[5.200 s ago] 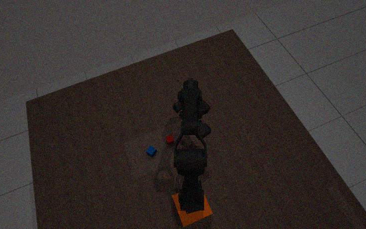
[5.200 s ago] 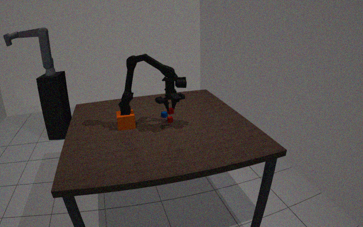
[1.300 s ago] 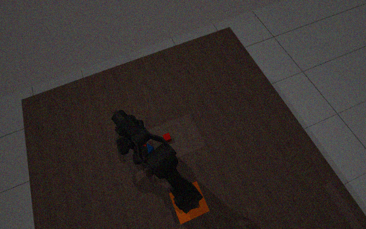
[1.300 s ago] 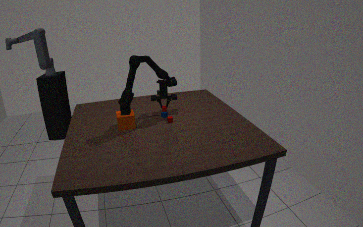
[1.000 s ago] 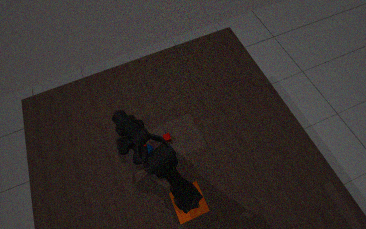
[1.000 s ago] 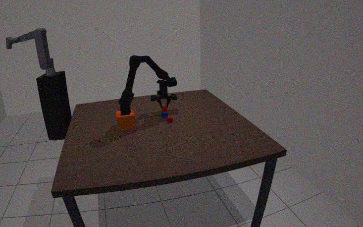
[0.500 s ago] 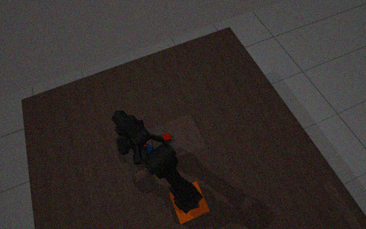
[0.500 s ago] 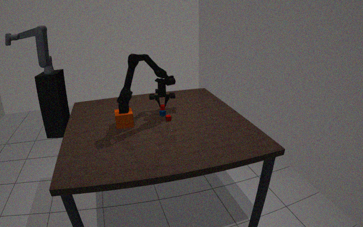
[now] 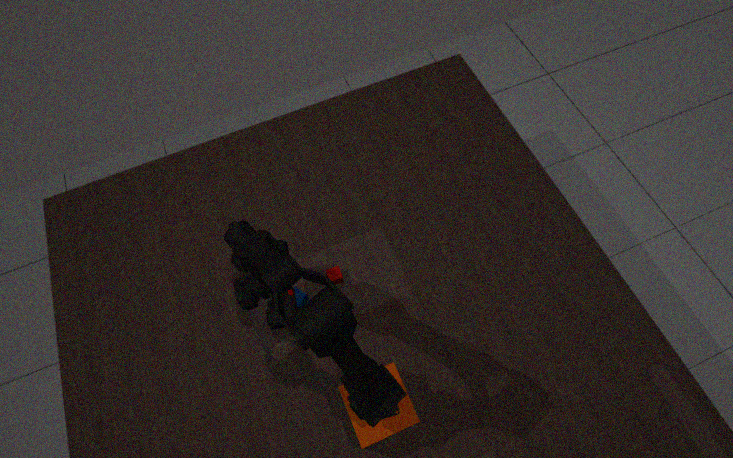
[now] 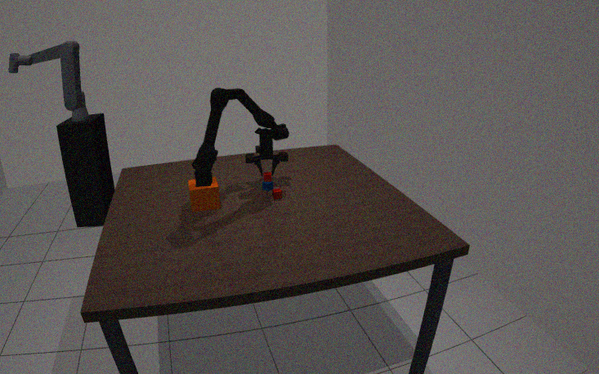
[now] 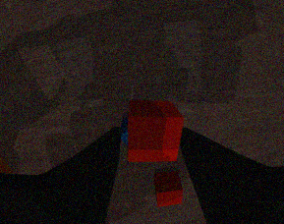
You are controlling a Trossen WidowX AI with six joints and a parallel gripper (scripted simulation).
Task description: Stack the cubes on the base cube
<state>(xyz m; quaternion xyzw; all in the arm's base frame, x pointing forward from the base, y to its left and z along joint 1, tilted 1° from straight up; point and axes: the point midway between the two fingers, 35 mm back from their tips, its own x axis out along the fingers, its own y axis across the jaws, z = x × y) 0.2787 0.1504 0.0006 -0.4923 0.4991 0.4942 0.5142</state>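
A blue base cube [image 9: 299, 297] [image 10: 267, 185] stands on the brown table [image 9: 471, 227] [image 10: 292, 242]; in the wrist view only a sliver of the base cube [image 11: 124, 138] shows. One red cube [image 9: 290, 292] [image 10: 267, 175] [image 11: 152, 132] rests on top of it, toward one corner. My gripper [image 10: 267, 172] [image 11: 149, 134] points straight down over this cube, with its fingers on either side and slightly parted from it. The second red cube [image 9: 334, 274] [image 10: 277, 193] [image 11: 168, 190] lies on the table just beside the base.
The arm's orange mount [image 9: 383, 427] [image 10: 203, 195] stands on the table near the cubes. A grey arm on a black pedestal [image 10: 85, 162] stands on the floor beyond the table's left side. The scene is dim.
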